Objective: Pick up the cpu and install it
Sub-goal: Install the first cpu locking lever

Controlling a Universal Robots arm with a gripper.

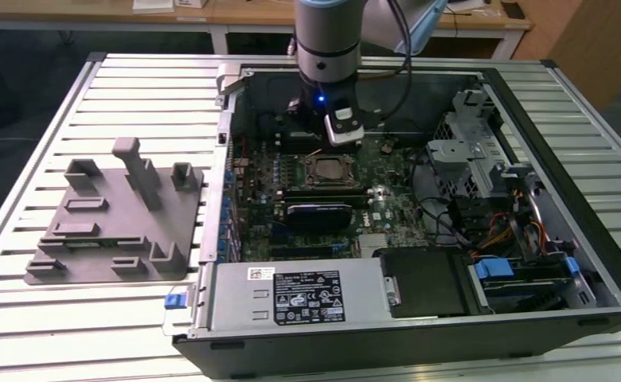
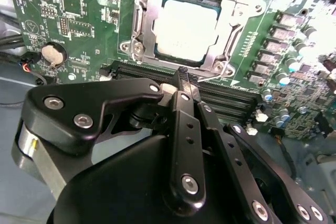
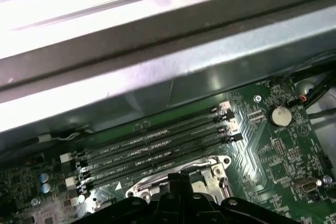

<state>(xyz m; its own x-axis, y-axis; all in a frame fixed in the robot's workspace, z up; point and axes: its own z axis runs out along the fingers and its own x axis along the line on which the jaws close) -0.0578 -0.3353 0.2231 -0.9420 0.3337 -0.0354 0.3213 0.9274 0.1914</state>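
Observation:
The cpu (image 2: 186, 27), a flat square chip with a shiny silver top, lies seated inside the metal-framed socket (image 2: 144, 35) on the green motherboard; the exterior view shows the cpu (image 1: 326, 169) at the board's centre. My gripper (image 2: 182, 73) hangs just above the memory slots beside the socket, its black fingers (image 2: 181, 108) pressed together with nothing between them. In the exterior view the gripper (image 1: 338, 134) sits on the arm a little behind the socket. The gripper (image 3: 176, 178) also shows in the first wrist view over the socket frame (image 3: 212, 167).
The open computer case (image 1: 565, 87) lies on a slatted metal table (image 1: 141, 87). A grey fixture block (image 1: 119, 215) sits on the exterior view's left. Memory slots (image 3: 157, 145), a coin battery (image 2: 52, 53), a power supply (image 1: 289, 294) and a drive cage (image 1: 470, 151) surround the socket.

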